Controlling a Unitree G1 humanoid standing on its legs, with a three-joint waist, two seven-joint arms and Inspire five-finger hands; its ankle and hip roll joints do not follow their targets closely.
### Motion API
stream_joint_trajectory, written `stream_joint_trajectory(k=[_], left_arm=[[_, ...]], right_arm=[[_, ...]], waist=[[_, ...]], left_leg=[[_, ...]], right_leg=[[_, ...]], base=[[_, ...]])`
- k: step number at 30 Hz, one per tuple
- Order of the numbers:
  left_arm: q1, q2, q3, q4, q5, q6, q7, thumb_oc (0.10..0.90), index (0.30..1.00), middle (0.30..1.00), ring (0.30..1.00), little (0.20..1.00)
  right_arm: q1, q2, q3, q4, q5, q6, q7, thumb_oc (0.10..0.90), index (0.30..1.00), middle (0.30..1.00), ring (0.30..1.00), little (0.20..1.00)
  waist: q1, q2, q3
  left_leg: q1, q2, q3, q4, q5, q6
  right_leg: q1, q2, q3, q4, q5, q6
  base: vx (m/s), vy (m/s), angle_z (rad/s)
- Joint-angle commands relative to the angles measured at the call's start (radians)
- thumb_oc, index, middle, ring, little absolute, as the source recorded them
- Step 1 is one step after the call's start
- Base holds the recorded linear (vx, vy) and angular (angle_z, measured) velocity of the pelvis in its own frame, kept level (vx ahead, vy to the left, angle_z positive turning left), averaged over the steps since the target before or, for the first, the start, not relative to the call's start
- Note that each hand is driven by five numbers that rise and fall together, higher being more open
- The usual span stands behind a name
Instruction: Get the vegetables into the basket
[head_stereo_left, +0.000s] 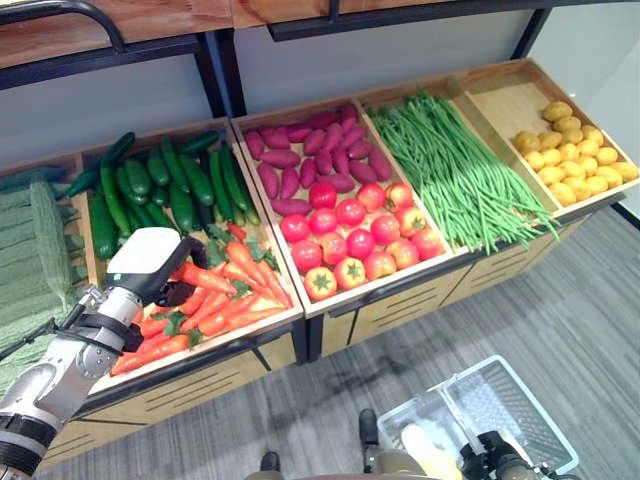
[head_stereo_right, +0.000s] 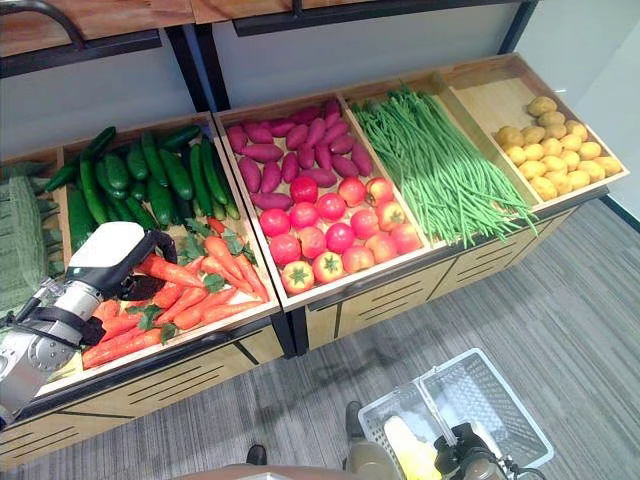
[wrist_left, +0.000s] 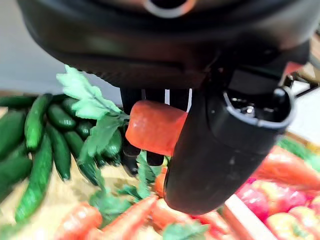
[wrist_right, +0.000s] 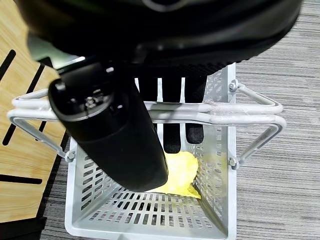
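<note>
My left hand (head_stereo_left: 150, 262) is low in the carrot bin (head_stereo_left: 262, 325), and its fingers and thumb (wrist_left: 225, 150) are curled round an orange carrot (wrist_left: 155, 127) with green leaves. That carrot (head_stereo_left: 207, 279) sticks out of the hand over the rest of the carrot pile. The white plastic basket (head_stereo_left: 505, 400) hangs near the floor in front of the stand. My right hand (wrist_right: 110, 135) is curled round the basket's twin handles (wrist_right: 240, 112). A yellow vegetable (wrist_right: 182, 172) lies inside the basket.
The sloping wooden stand holds cucumbers (head_stereo_left: 160, 180), purple sweet potatoes (head_stereo_left: 310, 150), tomatoes (head_stereo_left: 355, 235), green beans (head_stereo_left: 450, 170), potatoes (head_stereo_left: 570, 150) and green gourds (head_stereo_left: 35, 250). A dark shelf rail (head_stereo_left: 100, 45) runs above the bins. Grey floor (head_stereo_left: 580, 300) lies in front.
</note>
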Motion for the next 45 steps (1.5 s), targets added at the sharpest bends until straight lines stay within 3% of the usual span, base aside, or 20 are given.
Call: stream_joint_trajectory(k=[1, 7, 12, 13, 14, 15, 16, 20, 21, 23, 25, 27, 31, 37, 42, 43, 45], left_arm=[[-0.081, 0.1, 0.094, -0.123, -0.069, -0.065, 0.026, 0.4, 0.3, 0.3, 0.3, 0.3], [-0.094, 0.169, 0.065, -0.2, -0.038, -0.087, 0.009, 0.4, 0.3, 0.3, 0.3, 0.3], [-0.093, 0.207, 0.072, -0.243, -0.031, -0.103, -0.007, 0.4, 0.3, 0.3, 0.3, 0.3], [-0.091, 0.22, 0.072, -0.249, -0.028, -0.106, -0.009, 0.4, 0.3, 0.3, 0.3, 0.3], [-0.089, 0.226, 0.073, -0.257, -0.027, -0.106, -0.014, 0.4, 0.3, 0.3, 0.3, 0.3], [-0.079, 0.24, 0.079, -0.273, -0.019, -0.105, -0.021, 0.4, 0.3, 0.3, 0.3, 0.3], [-0.079, 0.24, 0.08, -0.273, -0.019, -0.105, -0.021, 0.4, 0.3, 0.3, 0.3, 0.3], [-0.057, 0.257, 0.104, -0.307, -0.023, -0.108, -0.042, 0.4, 0.3, 0.3, 0.3, 0.3], [-0.038, 0.263, 0.124, -0.333, -0.034, -0.107, -0.053, 0.4, 0.3, 0.3, 0.3, 0.3], [-0.036, 0.262, 0.121, -0.329, -0.034, -0.108, -0.056, 0.4, 0.3, 0.3, 0.3, 0.3], [-0.029, 0.254, 0.121, -0.331, -0.026, -0.107, -0.063, 0.4, 0.3, 0.3, 0.3, 0.3], [-0.034, 0.247, 0.119, -0.345, -0.024, -0.11, -0.068, 0.4, 0.3, 0.3, 0.3, 0.3], [-0.053, 0.223, 0.091, -0.351, -0.042, -0.115, -0.066, 0.4, 0.3, 0.3, 0.3, 0.3], [-0.087, 0.179, 0.058, -0.357, -0.068, -0.112, -0.056, 0.4, 0.3, 0.3, 0.3, 0.3], [-0.166, 0.126, -0.01, -0.348, -0.083, -0.109, -0.052, 0.4, 0.3, 0.3, 0.3, 0.3], [-0.179, 0.113, -0.027, -0.339, -0.081, -0.112, -0.048, 0.4, 0.3, 0.3, 0.3, 0.3], [-0.184, 0.095, -0.043, -0.344, -0.079, -0.106, -0.043, 0.4, 0.3, 0.3, 0.3, 0.3]], right_arm=[[-0.006, -0.032, -0.002, -0.004, 0.001, -0.013, -0.025, 0.4, 0.3, 0.3, 0.3, 0.3], [0.003, -0.044, -0.02, -0.017, 0.001, -0.013, -0.022, 0.4, 0.3, 0.3, 0.3, 0.3], [0.023, -0.048, -0.031, -0.044, -0.003, -0.014, -0.019, 0.4, 0.3, 0.3, 0.3, 0.3], [0.022, -0.05, -0.03, -0.043, -0.007, -0.014, -0.018, 0.4, 0.3, 0.3, 0.3, 0.3], [0.023, -0.05, -0.028, -0.037, -0.012, -0.013, -0.018, 0.4, 0.3, 0.3, 0.3, 0.3], [0.029, -0.045, -0.024, -0.037, -0.02, -0.013, -0.017, 0.4, 0.3, 0.3, 0.3, 0.3], [0.029, -0.044, -0.024, -0.037, -0.02, -0.013, -0.017, 0.4, 0.3, 0.3, 0.3, 0.3], [0.042, -0.055, -0.036, -0.04, -0.026, -0.014, -0.019, 0.4, 0.3, 0.3, 0.3, 0.3], [0.046, -0.063, -0.047, -0.038, -0.027, -0.012, -0.022, 0.4, 0.3, 0.3, 0.3, 0.3], [0.044, -0.063, -0.046, -0.034, -0.028, -0.01, -0.023, 0.4, 0.3, 0.3, 0.3, 0.3], [0.046, -0.067, -0.05, -0.029, -0.037, -0.006, -0.026, 0.4, 0.3, 0.3, 0.3, 0.3], [0.052, -0.064, -0.052, -0.014, -0.045, 0.001, -0.024, 0.4, 0.3, 0.3, 0.3, 0.3], [0.06, -0.067, -0.052, -0.018, -0.041, 0.003, -0.029, 0.4, 0.3, 0.3, 0.3, 0.3], [0.054, -0.092, -0.053, -0.021, -0.014, 0.005, -0.048, 0.4, 0.3, 0.3, 0.3, 0.3], [0.051, -0.118, -0.051, -0.032, 0.004, -0.003, -0.063, 0.4, 0.3, 0.3, 0.3, 0.3], [0.049, -0.123, -0.05, -0.031, 0.006, -0.005, -0.066, 0.4, 0.3, 0.3, 0.3, 0.3], [0.014, -0.144, -0.044, -0.041, 0.02, -0.008, -0.074, 0.4, 0.3, 0.3, 0.3, 0.3]], waist=[[-0.014, -0.057, -0.063], [-0.02, -0.076, -0.053], [-0.044, -0.091, -0.03], [-0.041, -0.089, -0.021], [-0.036, -0.082, -0.012], [-0.027, -0.068, 0.0], [-0.028, -0.07, -0.001], [-0.012, -0.042, 0.003], [0.005, -0.029, -0.007], [0.009, -0.029, -0.012], [0.017, -0.032, -0.024], [0.009, -0.026, -0.03], [-0.006, -0.017, -0.03], [-0.033, 0.022, -0.015], [-0.048, 0.044, 0.019], [-0.05, 0.047, 0.023], [-0.025, 0.051, 0.038]], left_leg=[[-0.049, -0.014, -0.017, 0.028, -0.022, 0.015], [-0.044, -0.054, 0.03, 0.053, -0.053, 0.046], [-0.049, -0.089, 0.097, 0.044, -0.051, 0.063], [-0.057, -0.092, 0.113, 0.048, -0.049, 0.068], [-0.059, -0.088, 0.121, 0.055, -0.055, 0.073], [-0.074, -0.078, 0.145, 0.062, -0.051, 0.078], [-0.078, -0.079, 0.145, 0.062, -0.047, 0.078], [-0.122, -0.06, 0.188, 0.092, -0.031, 0.088], [-0.134, -0.048, 0.23, 0.109, -0.033, 0.09], [-0.135, -0.047, 0.24, 0.108, -0.032, 0.087], [-0.125, -0.044, 0.282, 0.109, -0.033, 0.077], [-0.12, -0.032, 0.306, 0.117, -0.03, 0.062], [-0.122, 0.001, 0.317, 0.11, -0.003, 0.035], [-0.111, 0.07, 0.33, 0.079, 0.07, -0.017], [-0.148, 0.115, 0.304, 0.156, 0.093, -0.052], [-0.148, 0.118, 0.293, 0.169, 0.089, -0.055], [-0.161, 0.074, 0.122, 0.175, 0.085, -0.057]], right_leg=[[0.07, -0.115, 0.005, 0.001, -0.053, 0.101], [0.037, -0.144, 0.054, 0.017, 0.001, 0.133], [-0.051, -0.164, 0.122, 0.021, 0.142, 0.16], [-0.068, -0.17, 0.109, 0.025, 0.15, 0.16], [-0.065, -0.173, 0.082, 0.033, 0.13, 0.159], [-0.061, -0.182, 0.009, 0.093, 0.067, 0.14], [-0.065, -0.183, 0.01, 0.095, 0.069, 0.139], [-0.034, -0.172, -0.086, 0.265, -0.051, 0.1], [-0.001, -0.192, -0.146, 0.332, -0.101, 0.089], [0.012, -0.198, -0.157, 0.32, -0.096, 0.091], [0.04, -0.218, -0.218, 0.252, -0.078, 0.105], [0.061, -0.203, -0.244, 0.195, -0.104, 0.111], [0.076, -0.166, -0.242, 0.143, -0.131, 0.097], [0.078, -0.088, -0.218, 0.111, -0.171, 0.055], [0.097, -0.045, -0.222, 0.094, -0.188, 0.02], [0.101, -0.038, -0.219, 0.09, -0.189, 0.016], [0.095, -0.029, -0.175, 0.086, -0.187, 0.013]], base=[[-0.02, 0.048, -0.06], [-0.03, 0.133, -0.23], [-0.11, 0.108, -0.35], [-0.16, 0.093, -0.33], [-0.23, 0.088, -0.63], [-0.18, 0.059, -0.77], [-0.21, 0.05, -0.8], [-0.18, 0.067, -0.44], [-0.14, 0.029, -0.51], [-0.05, -0.04, -0.73], [0.02, -0.134, -1.17], [0.04, -0.187, -0.89], [0.0, -0.203, -0.4], [-0.02, -0.229, -0.31], [-0.03, -0.197, -0.06], [-0.02, -0.108, -0.01], [-0.03, -0.021, -0.04]])
